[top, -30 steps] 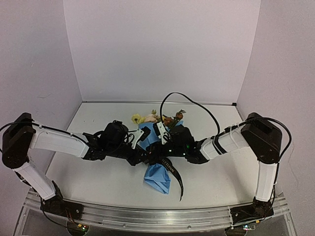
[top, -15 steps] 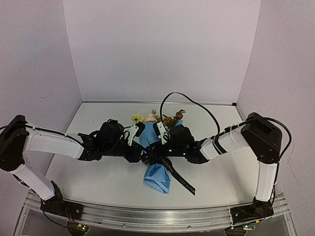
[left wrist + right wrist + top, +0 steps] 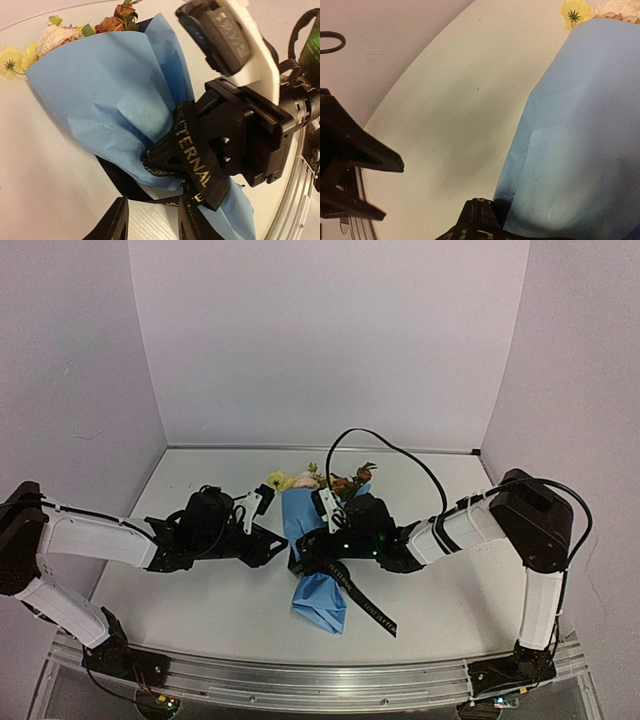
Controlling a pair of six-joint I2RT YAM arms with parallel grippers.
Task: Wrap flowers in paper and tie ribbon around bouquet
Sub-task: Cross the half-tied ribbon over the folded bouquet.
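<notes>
Your left gripper (image 3: pixel 272 546): jaws parted, just backed off the bouquet (image 3: pixel 110 95); right gripper (image 3: pixel 305 558): clamped alone on the ribbon (image 3: pixel 192 160), tie unfinished.

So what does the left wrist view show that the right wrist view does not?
Only the left wrist view: the ribbon looped around the blue paper with readable lettering, the right fingers shut on it, and the orange-brown bloom. Only the right wrist view: the left fingers seen from outside, spread apart. Both: the blue paper, the yellow bloom and some ribbon.
</notes>
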